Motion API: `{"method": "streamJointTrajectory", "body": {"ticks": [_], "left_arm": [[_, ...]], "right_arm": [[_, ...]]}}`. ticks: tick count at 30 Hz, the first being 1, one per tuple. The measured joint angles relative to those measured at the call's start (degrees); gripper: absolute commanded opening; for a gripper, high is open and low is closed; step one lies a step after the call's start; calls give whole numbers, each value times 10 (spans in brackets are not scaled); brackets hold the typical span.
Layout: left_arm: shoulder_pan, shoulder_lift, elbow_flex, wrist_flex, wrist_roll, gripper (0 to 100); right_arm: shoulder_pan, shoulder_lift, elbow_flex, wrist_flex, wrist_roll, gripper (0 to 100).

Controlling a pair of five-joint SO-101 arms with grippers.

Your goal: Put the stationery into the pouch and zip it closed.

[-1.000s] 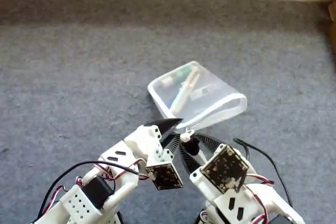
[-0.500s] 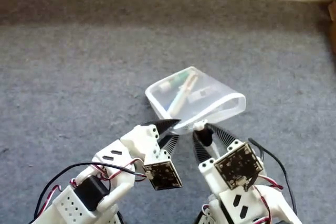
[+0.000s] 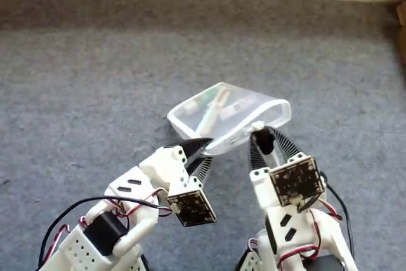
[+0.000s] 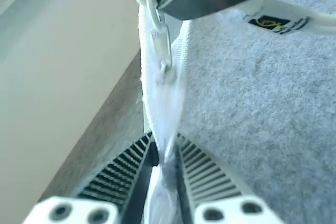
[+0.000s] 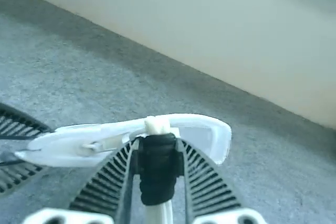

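The pouch (image 3: 223, 113) is held up above the grey carpet (image 3: 95, 74). The pens (image 3: 212, 111) are inside the pouch. The left jaws are shut tight on one end of the pouch, right at its zip edge. The right jaws are shut on the zip pull (image 5: 156, 125), farther along that same edge. The pouch looks light, soft and thin, so I think it would slide or crumple if let go. It is best to hold one end firm and tug the little pull straight along the edge.
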Motion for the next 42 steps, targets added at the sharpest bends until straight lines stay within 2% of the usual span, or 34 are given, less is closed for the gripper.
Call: {"method": "streamJointTrajectory", "body": {"ticks": [5,13,20,31,42], "left_arm": [[-6,-47,0,40,1,5],[-11,-128,1,105,2,5],[-40,-132,1,106,2,5],[-52,-132,1,106,18,5],[-138,-131,-35,107,99,5]], "right_arm": [[35,-3,26,-39,-2,5],[50,-5,33,-55,0,5],[82,-3,33,-68,0,5],[150,0,120,-184,1,5],[149,0,120,-187,2,5]]}}
